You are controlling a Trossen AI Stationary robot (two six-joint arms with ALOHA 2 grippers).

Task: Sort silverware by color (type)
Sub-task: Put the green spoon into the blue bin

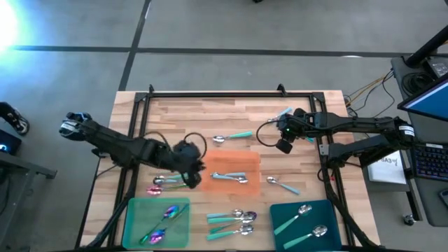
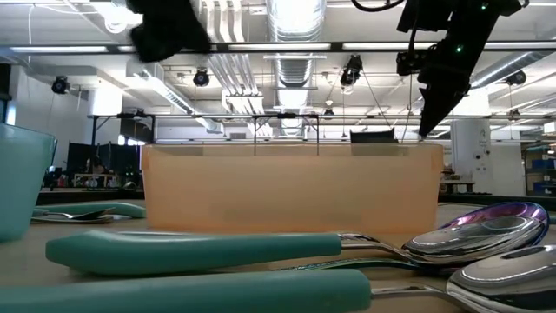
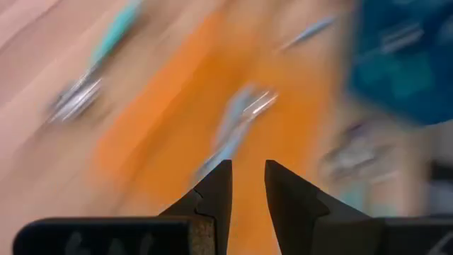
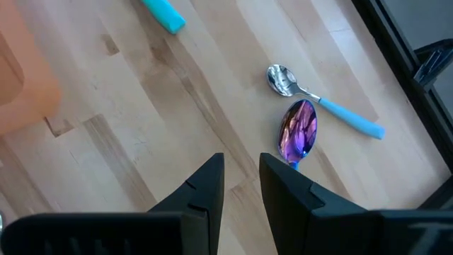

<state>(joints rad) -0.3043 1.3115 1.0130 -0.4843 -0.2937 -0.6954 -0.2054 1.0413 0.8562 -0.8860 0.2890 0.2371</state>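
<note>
1. We see the left tool (image 1: pixel 187 162) over the surface (image 1: pixel 175 112) at the left edge of the orange tray (image 1: pixel 234 187) — fingers (image 3: pixel 216 195) a narrow gap apart, nothing between them
2. Right tool (image 1: pixel 284 140) sits over the back right of the surface, fingers (image 4: pixel 205 188) slightly apart, empty
3. Just ahead of the right tool: a light-blue-handled spoon (image 4: pixel 322 99) with silver bowl, and beside it a spoon with iridescent purple bowl (image 4: pixel 299 131)
4. Orange tray holds light-blue spoons (image 1: pixel 234 176); green tray (image 1: pixel 136 210) holds two iridescent-bowl spoons (image 1: pixel 164 224); teal tray (image 1: pixel 280 210) holds two silver-bowl spoons (image 1: pixel 304 222)
5. Loose on the surface — one teal spoon (image 1: pixel 232 136) behind the orange tray, a cluster (image 1: pixel 166 183) at the left tool, a pile (image 1: pixel 234 222) between the green and teal trays, one (image 1: pixel 282 185) right of the orange tray
</note>
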